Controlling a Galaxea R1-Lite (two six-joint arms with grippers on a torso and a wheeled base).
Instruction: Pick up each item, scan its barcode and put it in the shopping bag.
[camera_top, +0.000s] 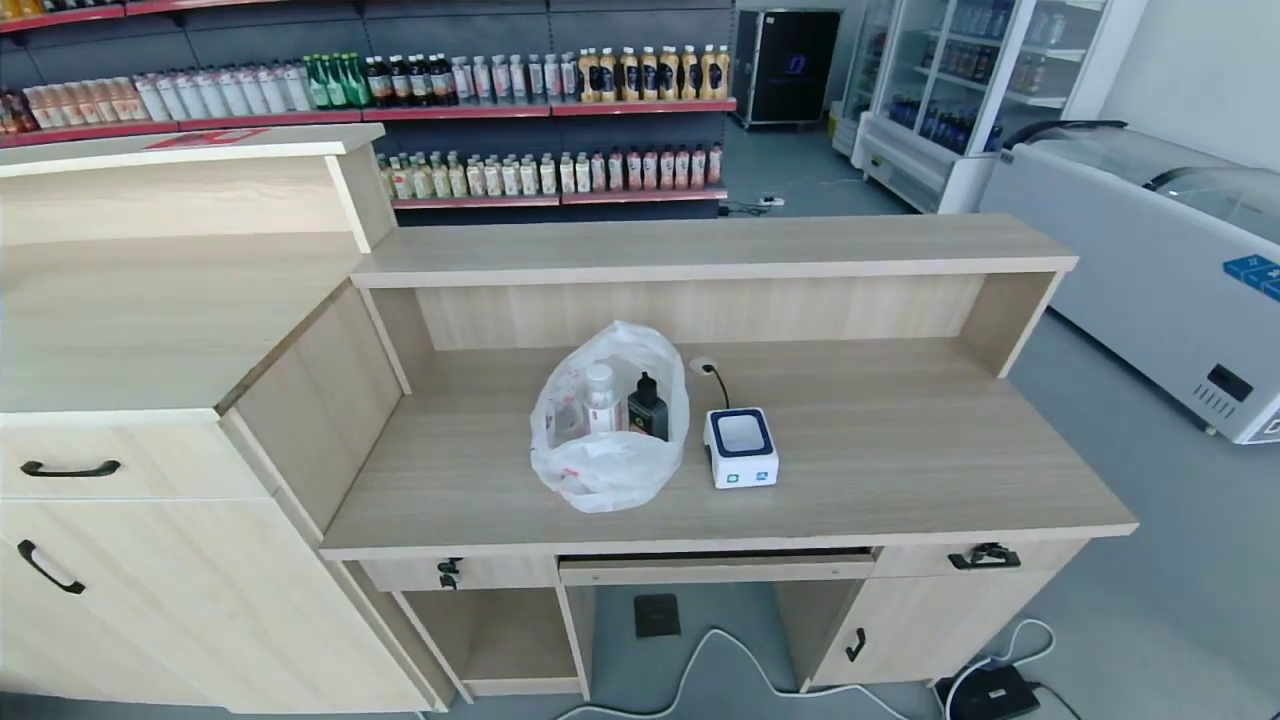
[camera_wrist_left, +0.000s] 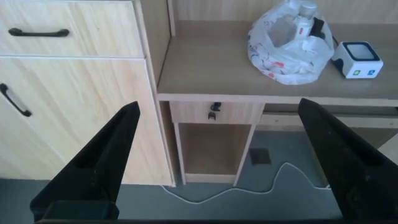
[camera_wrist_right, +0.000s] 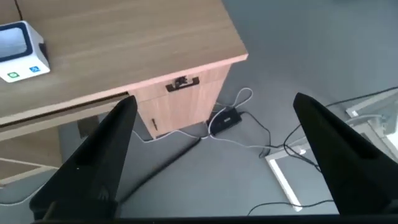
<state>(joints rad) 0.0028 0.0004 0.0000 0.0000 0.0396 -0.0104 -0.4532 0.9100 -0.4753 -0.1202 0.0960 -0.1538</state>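
Wooden counter (camera_top: 900, 450): left hand (camera_wrist_left: 219, 106) and right hand (camera_wrist_right: 214, 98) off its front edge, both spread wide, empty.

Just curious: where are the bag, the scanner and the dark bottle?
bag (camera_top: 600, 485), head view, lower front wall.
scanner (camera_top: 741, 434), head view, top window.
dark bottle (camera_top: 648, 415), head view, body.

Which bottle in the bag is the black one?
The black bottle stands on the side of the bag next to the scanner; the pale bottle beside it has a white cap.
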